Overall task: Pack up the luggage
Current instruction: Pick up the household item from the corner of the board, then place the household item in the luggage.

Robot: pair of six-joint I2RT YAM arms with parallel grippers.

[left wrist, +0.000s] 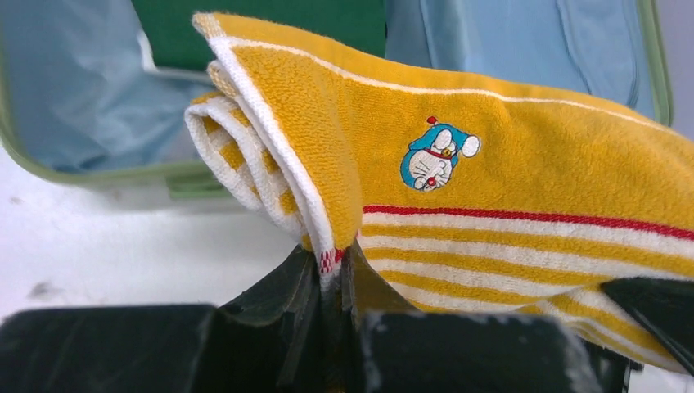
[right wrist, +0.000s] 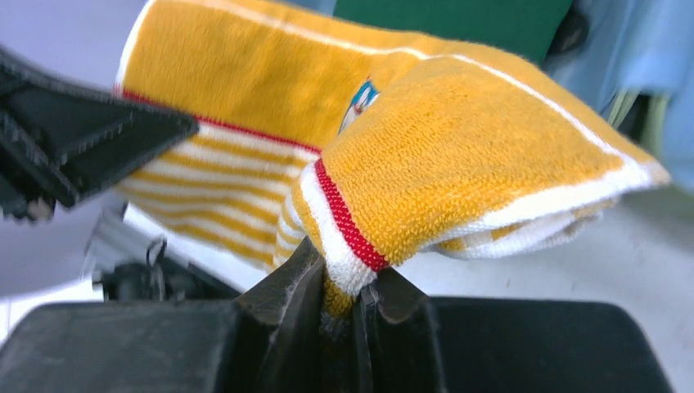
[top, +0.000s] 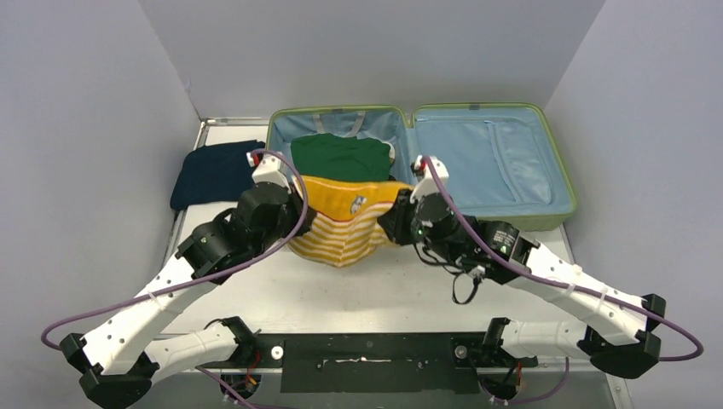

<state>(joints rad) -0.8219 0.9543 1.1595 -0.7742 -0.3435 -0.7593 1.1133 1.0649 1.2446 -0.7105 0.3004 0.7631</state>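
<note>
**Towel held taut at the luggage's near rim**

The luggage [top: 494,170] lies open and flat at the far side of the bench [top: 384,290]. Its long span runs left to right, with the hinge line running near to far down the middle. Its blue-lined halves face up. The left half holds a folded green garment [top: 339,156]. A navy garment [top: 213,170] lies on the bench just left of the luggage.

The left gripper [left wrist: 331,270] is clenched on one end of a yellow striped towel [top: 345,223], and the right gripper [right wrist: 344,286] is clenched on the other end. The towel stretches left to right between them, parallel to the luggage's long span. It hangs over the near rim of the left half, with its striped part drooping toward the bench.
</note>
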